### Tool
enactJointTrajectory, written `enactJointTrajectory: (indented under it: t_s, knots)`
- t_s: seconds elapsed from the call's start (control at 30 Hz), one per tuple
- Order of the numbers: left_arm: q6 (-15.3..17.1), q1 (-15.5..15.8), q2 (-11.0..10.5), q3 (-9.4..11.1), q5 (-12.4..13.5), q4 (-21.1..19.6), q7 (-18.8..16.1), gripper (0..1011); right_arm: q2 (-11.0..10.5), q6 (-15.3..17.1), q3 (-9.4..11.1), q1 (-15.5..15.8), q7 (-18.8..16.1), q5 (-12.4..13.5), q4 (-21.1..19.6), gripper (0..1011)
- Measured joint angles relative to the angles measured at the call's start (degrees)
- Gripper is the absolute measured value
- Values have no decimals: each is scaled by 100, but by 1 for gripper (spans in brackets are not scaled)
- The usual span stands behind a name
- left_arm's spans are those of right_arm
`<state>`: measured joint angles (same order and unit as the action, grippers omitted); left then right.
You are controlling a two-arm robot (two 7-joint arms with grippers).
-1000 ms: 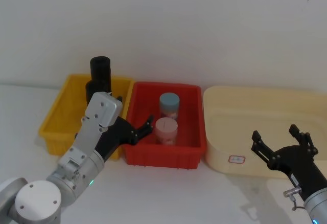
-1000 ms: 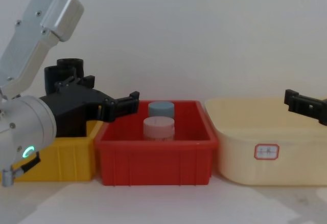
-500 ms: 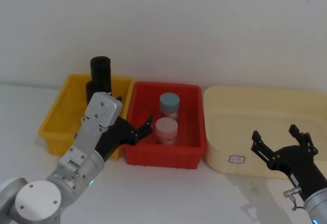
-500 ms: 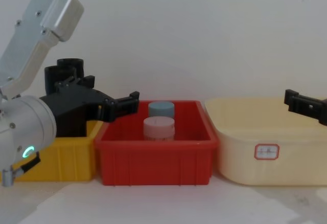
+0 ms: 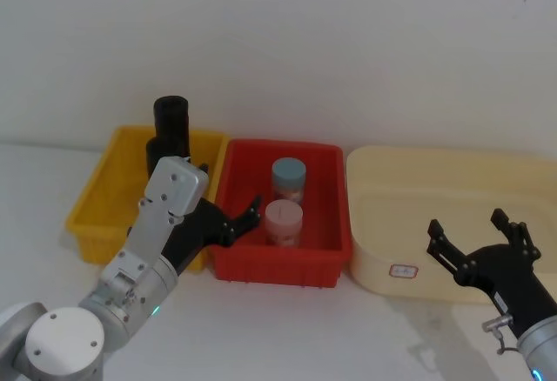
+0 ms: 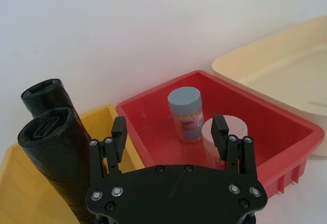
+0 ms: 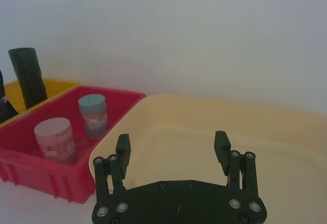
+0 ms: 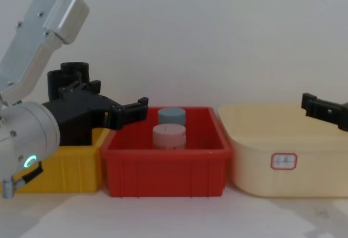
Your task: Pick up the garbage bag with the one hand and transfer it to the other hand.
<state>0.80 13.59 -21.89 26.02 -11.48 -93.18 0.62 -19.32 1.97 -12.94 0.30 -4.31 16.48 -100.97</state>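
Note:
Two black garbage bag rolls stand upright in the yellow bin (image 5: 104,194), the far one (image 5: 171,118) against the back wall and the near one (image 6: 62,150) just in front of it. My left gripper (image 6: 169,128), on the arm with the teal-green light, hovers open and empty above the border between the yellow bin and the red bin (image 5: 324,255). The near roll stands just outside one of its fingers (image 6: 119,130). My right gripper (image 5: 466,224) hangs open and empty over the front of the cream tub (image 5: 383,250), far from the rolls.
The red bin (image 8: 163,167) holds a grey-lidded jar (image 5: 288,177) and a pink-lidded jar (image 5: 283,221). The three containers stand side by side against a white wall. White table surface lies in front of them.

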Motion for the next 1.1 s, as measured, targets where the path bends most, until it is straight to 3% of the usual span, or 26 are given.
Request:
enactJointTrajectory:
  t_s: [0.33,0.47,0.6,0.63,0.7,0.93,1.1]
  knots:
    - [0,0,0,0,0,0,0,1002,4,162,-84,-563,-412,127,340,1000]
    - [0,0,0,0,0,0,0,1001,81,397,-191,-1069,-643,187,655,999]
    - [0,0,0,0,0,0,0,1001,176,745,-345,-1593,-812,207,936,1000]
    - [0,0,0,0,0,0,0,1001,176,745,-345,-1593,-812,207,936,1000]
    - [0,0,0,0,0,0,0,1001,226,1051,-466,-1920,-915,206,1087,1000]
    - [54,-1,9,-18,0,-52,-6,1001,333,1752,-723,-2640,-1118,195,1353,1000]
    - [270,-7,24,-80,-39,-228,-44,1001,379,2103,-831,-2964,-1232,202,1467,1000]
